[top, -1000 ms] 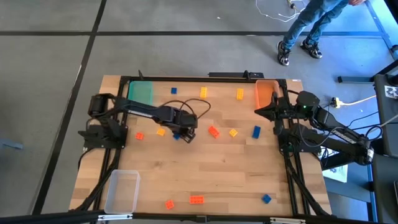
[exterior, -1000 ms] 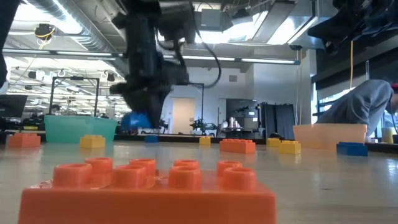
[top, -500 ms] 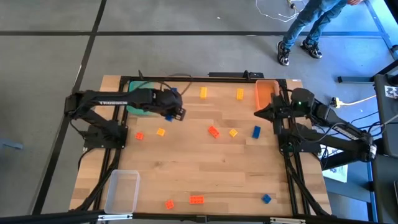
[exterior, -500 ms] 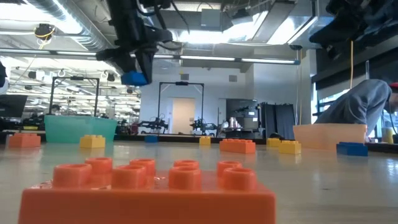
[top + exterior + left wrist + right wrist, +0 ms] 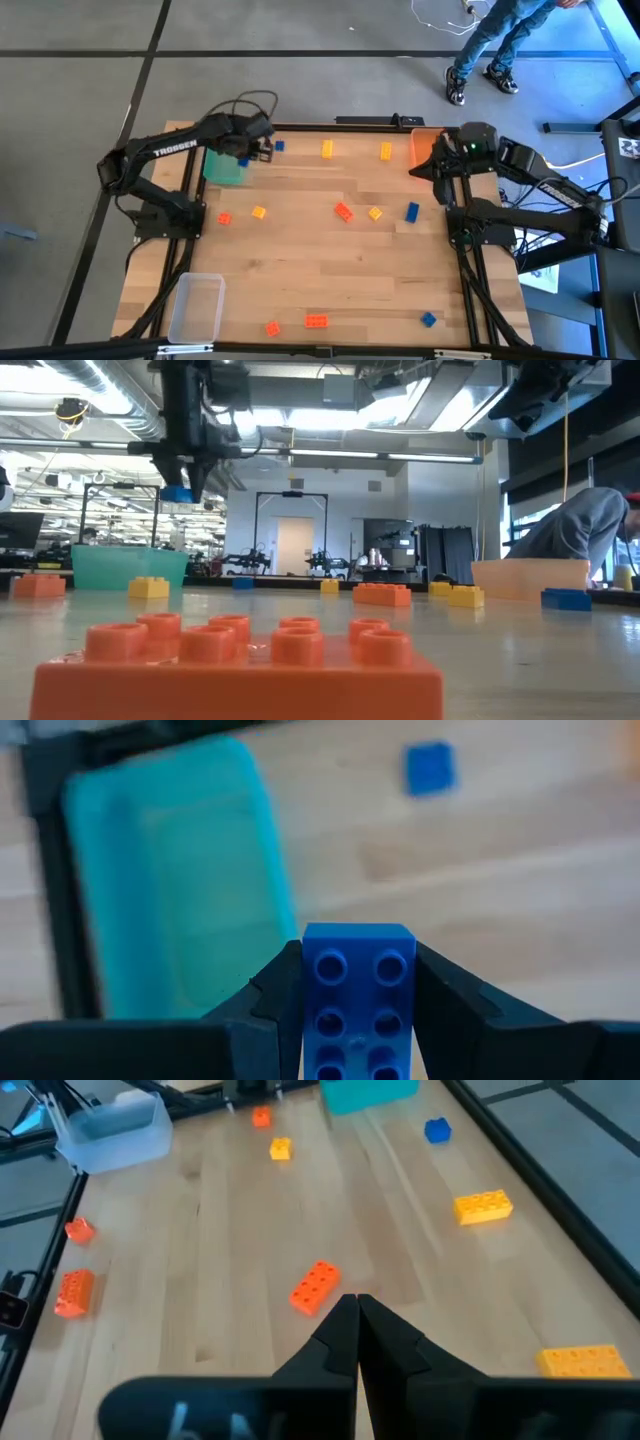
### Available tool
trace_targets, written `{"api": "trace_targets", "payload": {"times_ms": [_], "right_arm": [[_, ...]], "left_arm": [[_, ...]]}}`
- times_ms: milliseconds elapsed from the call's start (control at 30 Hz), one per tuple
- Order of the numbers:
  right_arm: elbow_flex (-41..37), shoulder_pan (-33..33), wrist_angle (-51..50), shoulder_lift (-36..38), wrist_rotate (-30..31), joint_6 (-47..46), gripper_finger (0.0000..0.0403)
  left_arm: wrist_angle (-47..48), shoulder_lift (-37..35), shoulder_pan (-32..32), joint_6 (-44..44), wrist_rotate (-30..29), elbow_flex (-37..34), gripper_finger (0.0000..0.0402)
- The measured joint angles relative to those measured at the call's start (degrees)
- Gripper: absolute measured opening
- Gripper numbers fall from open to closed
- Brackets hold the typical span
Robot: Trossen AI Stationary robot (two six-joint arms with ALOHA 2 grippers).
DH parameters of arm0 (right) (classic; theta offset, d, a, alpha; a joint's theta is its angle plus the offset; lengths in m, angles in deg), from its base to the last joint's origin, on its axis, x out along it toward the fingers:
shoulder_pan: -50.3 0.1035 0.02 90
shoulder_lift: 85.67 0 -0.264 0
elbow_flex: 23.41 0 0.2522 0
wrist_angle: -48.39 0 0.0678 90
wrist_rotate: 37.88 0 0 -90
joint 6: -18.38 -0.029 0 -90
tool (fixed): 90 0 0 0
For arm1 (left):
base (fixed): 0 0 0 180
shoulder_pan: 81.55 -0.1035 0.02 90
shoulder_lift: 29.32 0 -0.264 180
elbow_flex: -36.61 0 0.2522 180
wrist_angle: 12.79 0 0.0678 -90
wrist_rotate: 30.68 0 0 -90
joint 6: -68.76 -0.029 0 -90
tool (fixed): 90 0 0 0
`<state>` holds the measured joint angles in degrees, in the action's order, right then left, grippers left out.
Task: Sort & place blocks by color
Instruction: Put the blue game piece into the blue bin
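Observation:
My left gripper (image 5: 243,155) is shut on a blue studded block (image 5: 357,1000) and hangs in the air over the green tray (image 5: 225,160) at the table's far left. The low view shows that block (image 5: 178,493) high above the table. My right gripper (image 5: 357,1320) is shut and empty, and waits near the orange tray (image 5: 428,148) at the far right. Loose blocks lie flat on the wood: blue (image 5: 279,146), (image 5: 412,211), (image 5: 428,319); yellow (image 5: 327,149), (image 5: 386,151), (image 5: 375,213); red-orange (image 5: 344,212), (image 5: 225,217), (image 5: 316,321). My left gripper pinches the blue block between its two fingers, one on each long side (image 5: 312,990). The fingers (image 5: 270,1005) come from above, pointing down, and lie along the block. The block is lifted clear, with the green tray (image 5: 170,890) below and beyond it.
A clear tray (image 5: 198,305) sits at the near left corner. A yellow-orange block (image 5: 259,211) and a red-orange one (image 5: 273,327) also lie loose. A black frame rims the table. A person stands on the floor beyond the far right corner (image 5: 490,45).
My left gripper, still shut on the blue block, has risen from the middle of the table and swung toward the far left, ending over the green tray. The block has been lifted clear and carried along.

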<state>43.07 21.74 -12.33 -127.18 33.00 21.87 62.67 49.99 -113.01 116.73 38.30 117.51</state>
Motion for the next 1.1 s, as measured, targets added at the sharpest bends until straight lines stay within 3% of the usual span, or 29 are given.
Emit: {"api": "trace_targets", "payload": {"times_ms": [500, 1100], "right_arm": [[0.6, 0.0, 1.6, -6.5, 0.2, -1.5, 0.0006], [0.6, 0.0, 5.2, -6.9, 0.1, -1.8, 0.0006]], "left_arm": [[0.8, 5.8, -16.7, -10.0, 0.0, 0.0, 0.0129], [-2.4, 22.1, -18.5, -12.3, 1.6, 0.0, 0.0132]]}}
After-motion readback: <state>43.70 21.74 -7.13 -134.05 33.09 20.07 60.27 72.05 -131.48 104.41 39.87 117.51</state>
